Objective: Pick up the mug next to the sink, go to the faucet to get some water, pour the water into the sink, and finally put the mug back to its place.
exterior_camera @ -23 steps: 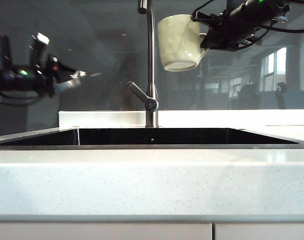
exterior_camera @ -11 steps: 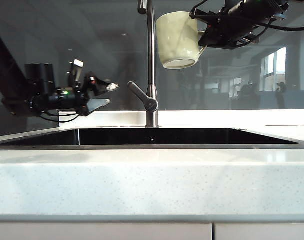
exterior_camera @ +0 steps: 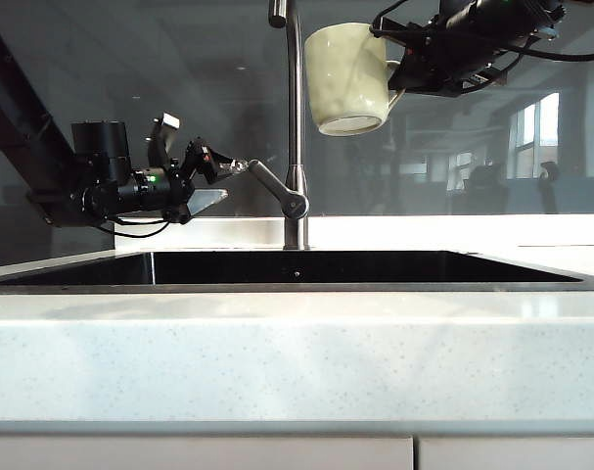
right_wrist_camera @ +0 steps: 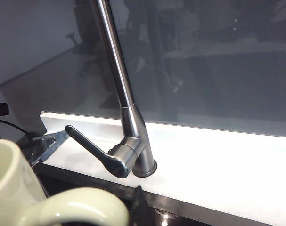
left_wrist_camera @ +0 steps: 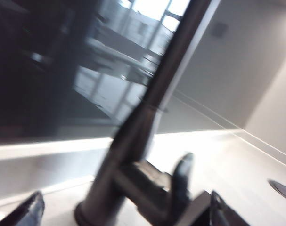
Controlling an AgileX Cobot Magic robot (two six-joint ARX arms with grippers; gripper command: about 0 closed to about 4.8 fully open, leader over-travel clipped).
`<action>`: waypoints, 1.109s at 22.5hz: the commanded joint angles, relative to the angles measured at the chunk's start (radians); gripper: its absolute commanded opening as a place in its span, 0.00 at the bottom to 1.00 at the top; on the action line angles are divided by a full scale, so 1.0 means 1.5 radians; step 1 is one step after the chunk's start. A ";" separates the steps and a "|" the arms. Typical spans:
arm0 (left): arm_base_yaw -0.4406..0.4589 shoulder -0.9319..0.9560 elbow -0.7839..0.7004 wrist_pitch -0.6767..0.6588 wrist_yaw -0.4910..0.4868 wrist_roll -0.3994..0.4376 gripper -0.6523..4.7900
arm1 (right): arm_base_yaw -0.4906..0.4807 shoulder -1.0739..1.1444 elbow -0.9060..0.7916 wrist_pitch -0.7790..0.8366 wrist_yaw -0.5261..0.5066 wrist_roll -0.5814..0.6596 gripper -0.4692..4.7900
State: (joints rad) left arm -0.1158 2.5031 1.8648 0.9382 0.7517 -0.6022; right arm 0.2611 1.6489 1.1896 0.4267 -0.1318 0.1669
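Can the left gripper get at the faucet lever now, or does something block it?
Probably yes. The left gripper is open, right beside the lever, with nothing between them. The mug, held by the right gripper, hangs higher, beside the faucet stem.

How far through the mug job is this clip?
Done: the right gripper holds the mug by its handle, raised beside the faucet. In hand: the open left gripper is at the lever, not visibly gripping it. Left: running water, pouring into the sink, returning the mug.
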 commanded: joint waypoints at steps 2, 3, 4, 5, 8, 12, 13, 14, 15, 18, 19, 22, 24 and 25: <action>0.000 -0.005 0.023 0.014 0.032 0.002 1.00 | 0.000 -0.011 0.012 0.044 -0.001 0.008 0.08; -0.001 -0.005 0.031 0.021 0.053 0.002 1.00 | 0.001 -0.010 0.013 0.044 -0.001 0.008 0.08; -0.001 -0.005 0.037 0.025 0.066 0.002 1.00 | 0.001 -0.008 0.016 0.044 -0.001 0.008 0.08; -0.001 -0.005 0.043 0.025 0.077 0.003 1.00 | 0.001 -0.008 0.017 0.046 -0.001 0.008 0.08; -0.001 -0.005 0.072 0.008 0.124 0.016 1.00 | 0.013 0.001 0.033 0.032 -0.001 0.001 0.08; -0.002 -0.005 0.087 -0.016 0.141 0.022 1.00 | 0.034 0.013 0.058 0.010 0.000 -0.037 0.08; -0.002 -0.005 0.087 -0.016 0.145 0.029 1.00 | 0.039 0.018 0.063 0.010 0.001 -0.044 0.08; -0.003 -0.005 0.087 -0.016 0.151 0.030 1.00 | 0.043 0.021 0.068 0.009 0.004 -0.045 0.08; -0.004 -0.005 0.087 -0.016 0.152 0.030 1.00 | 0.046 0.023 0.071 0.010 0.005 -0.044 0.08; -0.012 -0.005 0.087 -0.050 0.157 0.056 1.00 | 0.055 0.038 0.092 0.007 0.006 -0.044 0.08; -0.015 -0.005 0.087 -0.053 0.154 0.066 1.00 | 0.055 0.039 0.096 0.007 0.004 -0.044 0.08; -0.025 -0.005 0.087 -0.067 0.156 0.091 1.00 | 0.056 0.045 0.110 0.008 0.005 -0.044 0.08; -0.033 -0.005 0.087 -0.069 0.156 0.097 1.00 | 0.056 0.046 0.117 0.008 0.010 -0.044 0.08; -0.041 -0.005 0.087 -0.070 0.156 0.102 1.00 | 0.056 0.049 0.127 0.008 0.019 -0.044 0.08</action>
State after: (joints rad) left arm -0.1692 2.5031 1.9919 0.8257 0.9802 -0.4629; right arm 0.3428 1.7302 1.3586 0.3756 -0.1116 0.0879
